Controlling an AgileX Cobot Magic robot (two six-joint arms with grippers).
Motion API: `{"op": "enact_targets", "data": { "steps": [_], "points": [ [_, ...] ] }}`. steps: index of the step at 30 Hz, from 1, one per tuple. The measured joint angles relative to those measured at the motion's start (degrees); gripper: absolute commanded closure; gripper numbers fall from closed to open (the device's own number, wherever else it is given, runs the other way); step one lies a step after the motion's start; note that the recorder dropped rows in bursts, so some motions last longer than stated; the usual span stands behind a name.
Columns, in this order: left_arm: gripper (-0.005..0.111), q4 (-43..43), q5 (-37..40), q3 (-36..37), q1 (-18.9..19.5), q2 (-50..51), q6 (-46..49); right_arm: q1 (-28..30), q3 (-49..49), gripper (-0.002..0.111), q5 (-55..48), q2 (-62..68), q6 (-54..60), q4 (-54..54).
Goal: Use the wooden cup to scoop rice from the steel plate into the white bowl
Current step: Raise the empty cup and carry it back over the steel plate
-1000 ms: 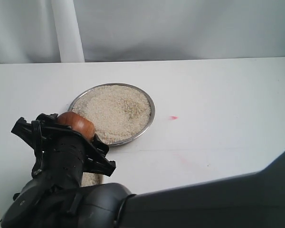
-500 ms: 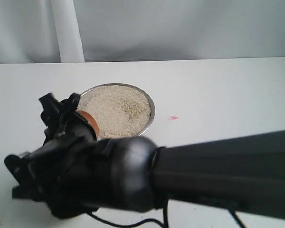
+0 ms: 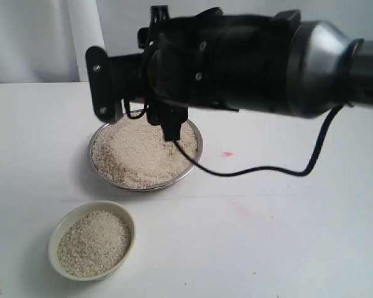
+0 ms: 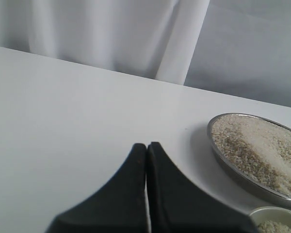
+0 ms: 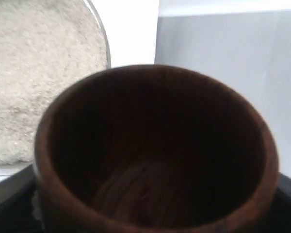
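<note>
The steel plate (image 3: pixel 146 189) sits mid-table, heaped with rice (image 3: pixel 137 158). In front of it to the left stands the white bowl (image 3: pixel 53 245), holding rice (image 3: pixel 93 242). My right gripper (image 3: pixel 143 105) hangs over the plate's far side, its arm blocking the wooden cup in the exterior view. The right wrist view shows the wooden cup (image 5: pixel 155 145) gripped, its dark inside empty, with the plate's rice (image 5: pixel 34 73) beyond it. My left gripper (image 4: pixel 146 145) is shut on nothing over bare table, apart from the plate (image 4: pixel 231 168) and bowl (image 4: pixel 262 213).
A white curtain (image 3: pixel 87 37) hangs behind the table. A small red mark (image 3: pixel 227 153) lies on the tabletop right of the plate. A black cable (image 3: pixel 267 169) loops down from the right arm.
My right arm has swung with the cup from above the bowl at the front left up and back to above the plate. The bowl, hidden before, now shows with rice in it.
</note>
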State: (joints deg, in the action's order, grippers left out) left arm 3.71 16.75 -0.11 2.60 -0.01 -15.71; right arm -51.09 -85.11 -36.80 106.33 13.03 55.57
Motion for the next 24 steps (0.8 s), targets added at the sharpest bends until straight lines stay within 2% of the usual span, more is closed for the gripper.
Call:
{"op": "enact_targets", "data": {
  "steps": [5, 9, 18, 24],
  "points": [
    [0.107, 0.0, 0.0, 0.0, 0.0, 0.0, 0.0, 4.67, -5.8, 0.108, -2.0, 0.6, 6.82, -6.15],
    [0.107, 0.0, 0.0, 0.0, 0.0, 0.0, 0.0, 6.65, -12.49, 0.108, -8.1, 4.89, 13.29, -7.54],
    [0.107, 0.0, 0.0, 0.0, 0.0, 0.0, 0.0, 7.29, -27.55, 0.108, -17.31, 20.36, 25.98, -8.76],
    [0.107, 0.0, 0.0, 0.0, 0.0, 0.0, 0.0, 7.29, -32.53, 0.108, -18.31, 27.44, 30.58, -8.87]
  ]
}}
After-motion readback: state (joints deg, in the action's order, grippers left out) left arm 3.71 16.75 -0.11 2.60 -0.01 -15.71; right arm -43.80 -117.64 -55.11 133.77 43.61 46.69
